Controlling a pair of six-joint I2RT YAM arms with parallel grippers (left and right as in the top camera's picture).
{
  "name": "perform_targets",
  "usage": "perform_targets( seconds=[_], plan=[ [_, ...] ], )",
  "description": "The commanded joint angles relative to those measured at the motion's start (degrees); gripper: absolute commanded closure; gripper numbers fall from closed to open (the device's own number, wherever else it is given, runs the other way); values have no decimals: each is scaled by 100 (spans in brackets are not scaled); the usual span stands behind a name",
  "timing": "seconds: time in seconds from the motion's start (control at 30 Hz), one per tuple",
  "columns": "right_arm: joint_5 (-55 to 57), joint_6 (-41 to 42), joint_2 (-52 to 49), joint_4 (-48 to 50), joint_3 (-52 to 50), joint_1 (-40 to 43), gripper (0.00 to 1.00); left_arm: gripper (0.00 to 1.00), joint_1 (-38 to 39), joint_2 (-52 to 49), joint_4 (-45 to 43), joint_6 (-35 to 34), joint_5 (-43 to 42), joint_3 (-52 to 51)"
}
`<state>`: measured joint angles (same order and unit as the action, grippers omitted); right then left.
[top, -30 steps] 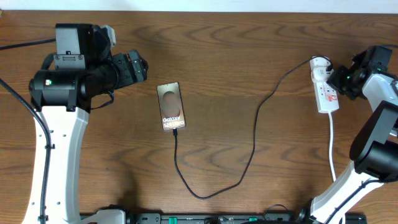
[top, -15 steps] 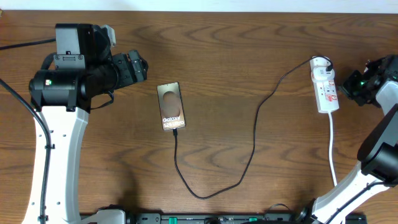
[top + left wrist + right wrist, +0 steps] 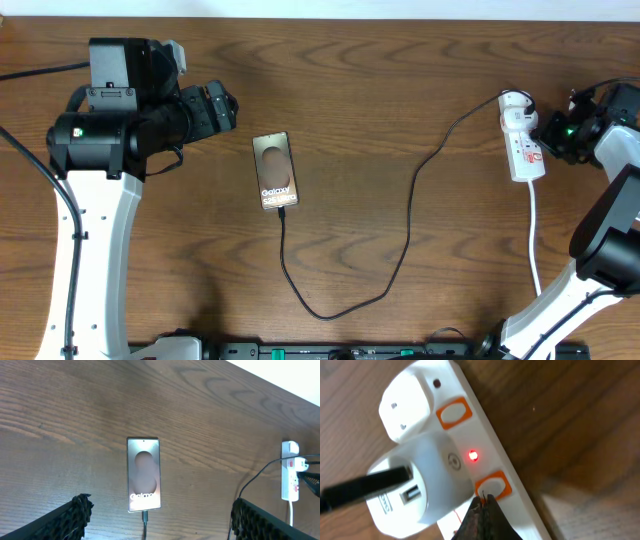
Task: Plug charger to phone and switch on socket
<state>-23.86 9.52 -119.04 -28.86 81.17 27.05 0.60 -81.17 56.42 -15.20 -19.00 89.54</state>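
Observation:
The phone lies face up on the table, "Galaxy" lettering showing, also in the left wrist view. The black charger cable is plugged into the phone's near end and loops right to a white adapter in the socket. A red light glows on the socket. My right gripper is shut, its tips at the edge of an orange-framed switch. My left gripper is open, held above the table short of the phone.
The socket's white cord runs toward the table's front right. A second orange-framed switch sits beside an empty outlet. The left arm's body stands at the left of the table.
My right gripper drew back from the socket to the right, then came back to it; its tips now touch the switch. The left arm, phone and cable have not moved.

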Motion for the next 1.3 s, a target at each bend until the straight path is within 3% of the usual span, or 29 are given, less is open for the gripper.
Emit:
perform_targets(
  seconds=[0.0, 0.27, 0.43, 0.5, 0.53, 0.57, 0.6, 0.9, 1.27],
  plan=[
    [-20, -201, 402, -345, -42, -7, 99, 9, 13, -17, 15, 9, -24, -39],
    [-129, -553, 2225, -1545, -42, -87, 99, 8, 13, -17, 15, 9, -24, -39],
    [-503, -1182, 3571, -2428, -42, -457, 99, 8, 13, -17, 15, 9, -24, -39],
    [-501, -1331, 4120, -2763, -42, -684, 93, 8, 13, -17, 15, 9, -24, -39],
    [-501, -1346, 4389, -2927, -42, -785, 82, 8, 13, -17, 15, 9, -24, -39],
    [-503, -1344, 4645, -3108, -42, -874, 56, 8, 13, -17, 15, 9, -24, -39],
    [-503, -1342, 4894, -3335, -42, -957, 1, 8, 13, -17, 15, 9, -24, -39],
    [-197, -1408, 6658, -4398, -42, -1086, 1, 8, 13, -17, 15, 9, -22, -39],
    [83, -1967, 7908, -4081, -525, -1165, 1, 8, 13, -17, 15, 9, -24, -39]
  ],
)
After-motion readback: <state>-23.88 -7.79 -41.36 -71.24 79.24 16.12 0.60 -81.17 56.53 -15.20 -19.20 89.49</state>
